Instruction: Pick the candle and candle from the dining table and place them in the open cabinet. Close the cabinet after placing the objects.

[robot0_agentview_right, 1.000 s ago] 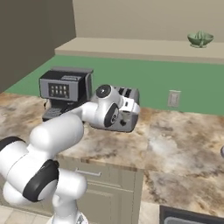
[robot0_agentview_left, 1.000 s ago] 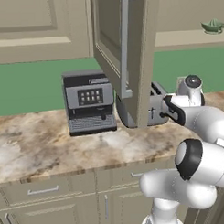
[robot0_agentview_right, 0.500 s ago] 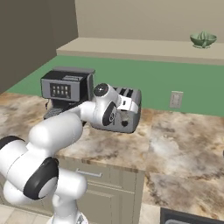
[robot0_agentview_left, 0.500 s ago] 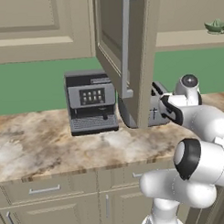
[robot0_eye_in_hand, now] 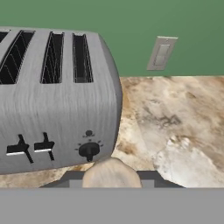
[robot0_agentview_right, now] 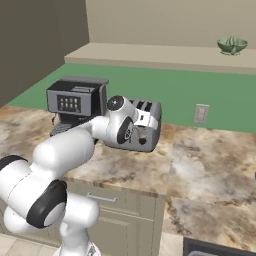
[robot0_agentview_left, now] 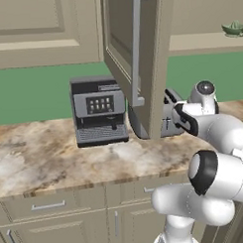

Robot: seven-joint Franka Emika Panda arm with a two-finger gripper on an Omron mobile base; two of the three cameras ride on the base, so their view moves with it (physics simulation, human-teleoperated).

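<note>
Gripper (robot0_eye_in_hand: 112,186) low in the hand view, clamped around a stubby pale candle (robot0_eye_in_hand: 112,174) whose rounded top pokes up between the tips, right in front of the toaster (robot0_eye_in_hand: 52,100). Left base view adds the cabinet door (robot0_agentview_left: 136,63) hanging open (long grey handle facing us) just beside the arm. Right base view opens up bare marble counter (robot0_agentview_right: 200,165) stretching toward the wall outlet (robot0_agentview_right: 201,113).

Both base cams sit behind the arm, sharing the toaster (robot0_agentview_right: 142,125) and coffee machine (robot0_agentview_left: 98,110); hand cam's close on the toaster, wall at 12 o'clock.
</note>
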